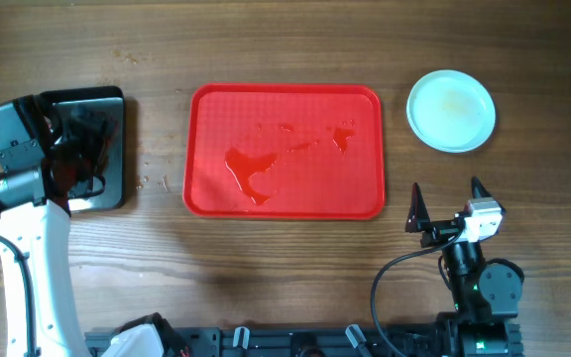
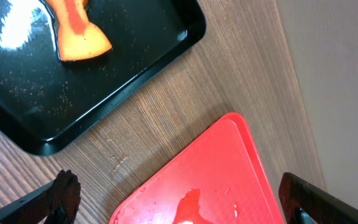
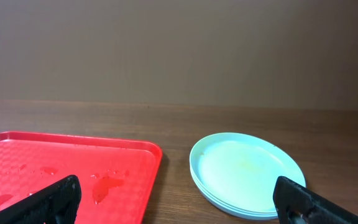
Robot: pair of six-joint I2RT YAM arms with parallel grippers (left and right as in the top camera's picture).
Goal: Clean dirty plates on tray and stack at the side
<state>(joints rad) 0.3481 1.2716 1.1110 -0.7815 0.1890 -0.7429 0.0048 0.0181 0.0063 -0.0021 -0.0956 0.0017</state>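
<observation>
The plates (image 1: pixel 451 110) lie stacked on the table right of the red tray (image 1: pixel 285 91), and the top one shows a faint yellowish mark. No plate lies on the tray, only puddles of liquid (image 1: pixel 251 171). My right gripper (image 1: pixel 446 198) stands open near the front edge, below the stack and empty. In the right wrist view the plates (image 3: pixel 247 171) and the tray's corner (image 3: pixel 135 152) lie ahead of the open right gripper (image 3: pixel 180 202). My left gripper (image 2: pixel 180 202) is open and empty, high above the black tray.
A glossy black tray (image 1: pixel 112 104) sits at the far left with my left arm (image 1: pixel 23 169) over it. In the left wrist view an orange sponge-like piece (image 2: pixel 76 31) lies in that black tray (image 2: pixel 104 81). Bare wood separates the two trays.
</observation>
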